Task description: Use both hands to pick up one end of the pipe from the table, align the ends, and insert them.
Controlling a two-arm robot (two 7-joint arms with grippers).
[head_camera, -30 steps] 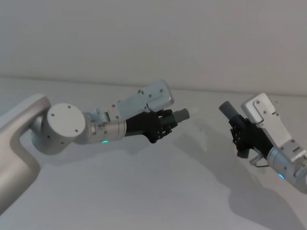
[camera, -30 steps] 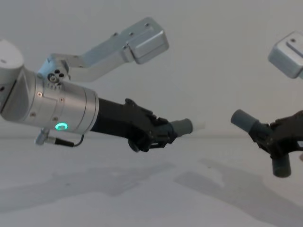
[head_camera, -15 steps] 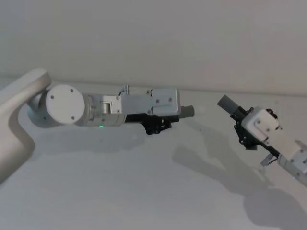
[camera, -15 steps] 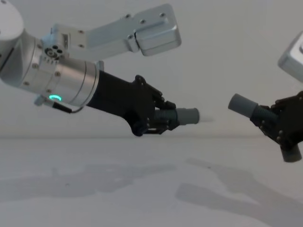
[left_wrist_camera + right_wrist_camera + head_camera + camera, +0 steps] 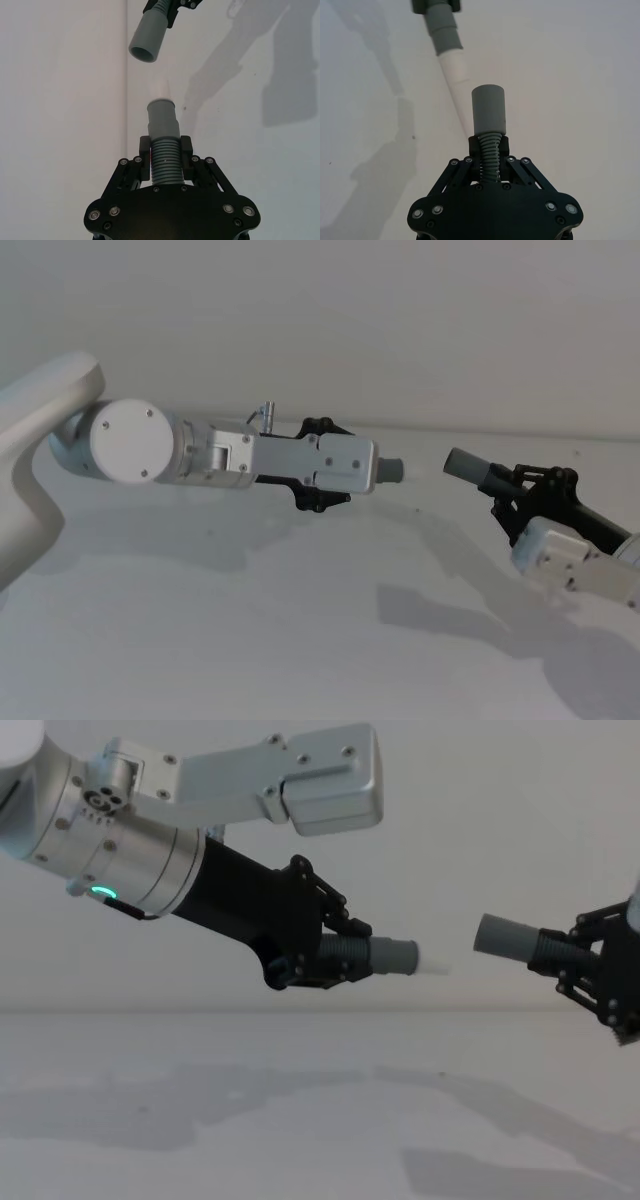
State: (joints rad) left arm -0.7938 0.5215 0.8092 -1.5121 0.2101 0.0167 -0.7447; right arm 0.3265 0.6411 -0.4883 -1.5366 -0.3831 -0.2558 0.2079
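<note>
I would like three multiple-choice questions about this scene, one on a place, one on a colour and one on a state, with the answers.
1. The left gripper clamps the spigot piece, and the right gripper clamps the socket piece. Where are the pieces?
A. lying flat
B. held in the air
C. inside a box
2. What colour is the spigot tip?
A. whitish
B. red
C. black
3. How do the spigot tip and the socket mouth stand?
A. fully inserted
B. touching
C. apart, facing each other

Answers: 1 B, as the chest view shows both well above the table. 2 A, as it is pale beside the grey pipe. 3 C, as a gap shows between them.
</note>
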